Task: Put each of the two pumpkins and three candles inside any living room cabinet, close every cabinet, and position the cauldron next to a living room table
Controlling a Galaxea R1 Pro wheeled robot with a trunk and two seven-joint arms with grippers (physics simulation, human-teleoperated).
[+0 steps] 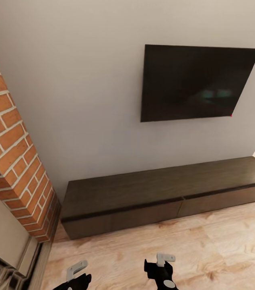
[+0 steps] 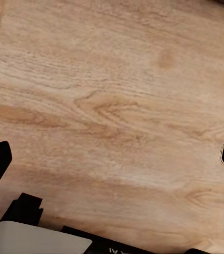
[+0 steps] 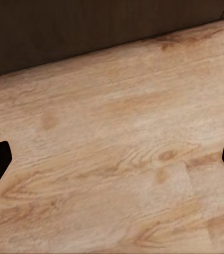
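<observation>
Pale wood floor (image 1: 208, 245) runs up to the cabinet (image 1: 163, 193), long and low along the wall, drawers shut (no pumpkins or candles showing). Both hands hang spread and empty; the right hand (image 1: 162, 269) sits nearer its front than the left hand (image 1: 77, 278).

- The cabinet (image 1: 163, 193) was dark brown with faint wood grain, its drawer fronts the same shade; in the right wrist view it showed as a near-black brown band (image 3: 90, 32)
- The floor (image 1: 208, 249) was pale honey-coloured plank with darker swirling grain and knots
- The wall (image 1: 83, 100) was plain off-white
- The TV (image 1: 196, 82) was black, with a dim greenish reflection
- The fireplace (image 1: 11, 149) was red-orange brick with white mortar lines
- The left gripper (image 1: 78, 274) and the right gripper (image 1: 163, 266) were black with pale grey parts
</observation>
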